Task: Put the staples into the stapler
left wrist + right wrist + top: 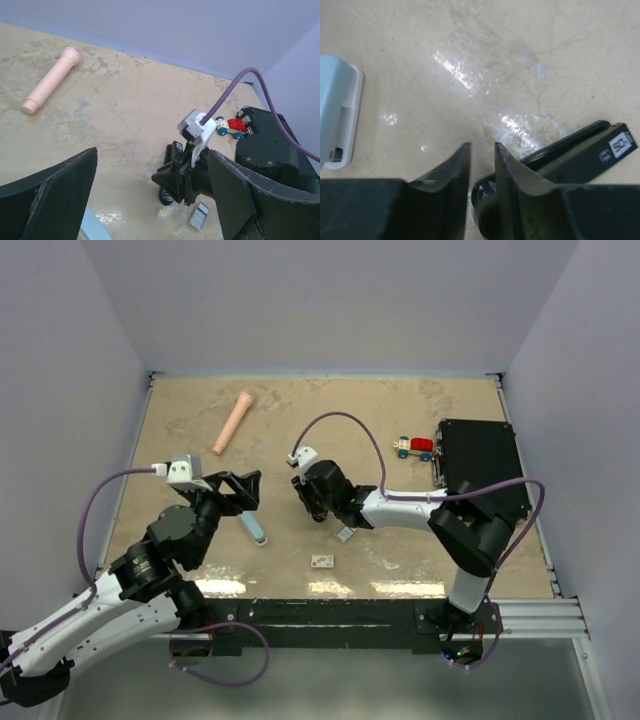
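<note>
Saw tiny white box [322, 561] on scuffed tan table [420, 410] by the near edge, with grey-blue tray [346, 534] just beyond. Found left gripper [252, 492] spread wide and empty beside light blue stapler [255, 528]. Found right gripper [481, 146] at a slim gap over black stapler [580, 155]; could not tell any grip. Noted pale walls [320, 300] behind.

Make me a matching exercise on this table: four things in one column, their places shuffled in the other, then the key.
Things:
1. pink tube
2. toy car
3. white box
4. blue stapler

Places:
A. just by the open left gripper
B. near edge of the table, in the middle
C. far left part of the table
D. right beside the black case

Pairs: 1-C, 2-D, 3-B, 4-A
</note>
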`<action>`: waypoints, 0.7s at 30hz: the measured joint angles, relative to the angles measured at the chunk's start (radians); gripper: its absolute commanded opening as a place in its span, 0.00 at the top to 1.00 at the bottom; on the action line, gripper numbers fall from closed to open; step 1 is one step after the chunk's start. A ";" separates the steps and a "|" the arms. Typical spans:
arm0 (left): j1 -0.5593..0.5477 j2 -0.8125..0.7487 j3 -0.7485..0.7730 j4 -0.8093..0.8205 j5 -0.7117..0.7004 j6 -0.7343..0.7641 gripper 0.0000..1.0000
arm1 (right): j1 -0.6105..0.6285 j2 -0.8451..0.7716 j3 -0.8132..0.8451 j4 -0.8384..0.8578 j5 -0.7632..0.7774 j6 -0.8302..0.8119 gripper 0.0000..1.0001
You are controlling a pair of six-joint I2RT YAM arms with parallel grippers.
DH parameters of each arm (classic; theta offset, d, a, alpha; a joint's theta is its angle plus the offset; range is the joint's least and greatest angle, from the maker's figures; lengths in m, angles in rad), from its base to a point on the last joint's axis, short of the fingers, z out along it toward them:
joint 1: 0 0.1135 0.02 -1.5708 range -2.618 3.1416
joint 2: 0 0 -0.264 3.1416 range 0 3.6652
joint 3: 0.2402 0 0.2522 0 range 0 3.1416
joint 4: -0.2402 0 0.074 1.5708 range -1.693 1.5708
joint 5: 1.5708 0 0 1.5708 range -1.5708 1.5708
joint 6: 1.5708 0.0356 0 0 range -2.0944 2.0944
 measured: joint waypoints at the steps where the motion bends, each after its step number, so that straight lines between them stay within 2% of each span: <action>1: 0.000 0.001 0.026 -0.031 -0.004 0.009 0.04 | 0.009 0.014 0.000 -0.010 0.013 0.002 0.77; 5: 0.000 -0.002 0.097 -0.113 -0.034 0.048 0.04 | 0.048 0.090 -0.008 -0.076 0.064 0.020 0.80; 7: 0.000 -0.015 0.103 -0.133 -0.055 0.065 0.05 | 0.067 0.097 -0.009 -0.058 0.093 0.037 0.80; 11: 0.000 -0.051 0.100 -0.154 -0.083 0.081 0.04 | 0.089 0.066 -0.037 -0.067 0.116 0.061 0.73; 14: 0.001 -0.053 0.098 -0.158 -0.088 0.090 0.04 | 0.093 0.018 -0.037 -0.159 0.117 0.069 0.60; 15: 0.001 -0.050 0.098 -0.162 -0.088 0.091 0.04 | 0.094 0.000 -0.032 -0.190 0.118 0.074 0.52; 16: 0.000 -0.045 0.099 -0.169 -0.089 0.094 0.04 | 0.094 -0.024 -0.018 -0.238 0.121 0.081 0.48; 21: 0.001 -0.024 0.105 -0.209 -0.089 0.108 0.04 | 0.093 -0.142 0.142 -0.497 0.194 0.154 0.27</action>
